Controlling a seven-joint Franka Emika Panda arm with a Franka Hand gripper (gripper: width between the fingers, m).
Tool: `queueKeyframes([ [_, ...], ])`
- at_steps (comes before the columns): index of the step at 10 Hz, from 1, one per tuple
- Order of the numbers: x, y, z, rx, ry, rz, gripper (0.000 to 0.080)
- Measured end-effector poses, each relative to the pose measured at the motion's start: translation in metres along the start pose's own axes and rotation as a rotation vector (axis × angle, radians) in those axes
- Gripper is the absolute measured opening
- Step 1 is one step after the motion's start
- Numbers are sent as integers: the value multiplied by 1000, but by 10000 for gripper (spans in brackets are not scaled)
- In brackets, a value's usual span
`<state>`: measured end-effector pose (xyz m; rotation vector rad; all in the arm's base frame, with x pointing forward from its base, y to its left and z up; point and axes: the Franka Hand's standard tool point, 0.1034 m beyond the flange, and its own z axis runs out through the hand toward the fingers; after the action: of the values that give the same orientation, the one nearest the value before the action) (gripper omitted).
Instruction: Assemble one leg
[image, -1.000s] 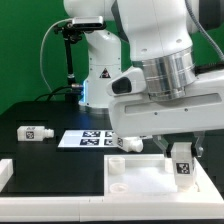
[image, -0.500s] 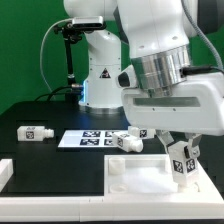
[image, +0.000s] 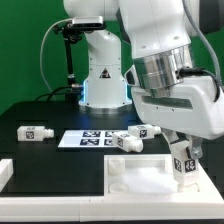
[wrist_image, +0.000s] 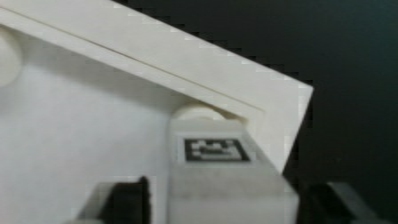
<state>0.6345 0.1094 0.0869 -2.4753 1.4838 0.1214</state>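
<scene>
My gripper (image: 180, 148) is shut on a leg (image: 181, 161), a stubby white block with a square tag. It holds the leg upright over the near right corner of the large white panel (image: 140, 183) in the exterior view. In the wrist view the leg (wrist_image: 217, 160) sits between the two dark fingers (wrist_image: 125, 202) of the gripper (wrist_image: 222, 208), with its far end over a round hole at the panel's corner (wrist_image: 89, 130). I cannot tell whether the leg touches the panel. Three more legs lie on the table: one on the left (image: 33, 132) and two (image: 125, 142) (image: 143, 133) beyond the panel.
The marker board (image: 85, 138) lies flat on the black table behind the panel. A white raised piece (image: 4, 172) sits at the exterior view's left edge. The robot's base (image: 100, 75) and a black stand (image: 68, 55) are at the back.
The gripper has turned and uncovered one of the two legs by the marker board. The held leg stays over the panel's right corner, still gripped.
</scene>
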Motion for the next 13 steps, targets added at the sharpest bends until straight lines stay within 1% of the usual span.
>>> queueKeyframes([
  [1,-2,0,0,-22,-9,-193,579],
  [2,0,-1,0,-38,-10,-416,579],
  [3,-2,-2,-1,-56,-14,-576,634],
  [4,-3,-2,-2,-46,-3,-596,634],
  [5,-2,-1,-1,-48,-6,-673,647],
  [7,-2,-1,-1,-48,-9,-792,649],
  [8,1,-1,0,-77,4,-997,649],
  [9,2,-2,1,-95,12,-1138,649],
  [10,1,-2,1,-83,8,-1054,649],
  [11,1,-2,1,-84,9,-1061,496],
  [12,1,-2,1,-84,8,-1060,360],
  [13,2,-2,1,-83,12,-997,360],
])
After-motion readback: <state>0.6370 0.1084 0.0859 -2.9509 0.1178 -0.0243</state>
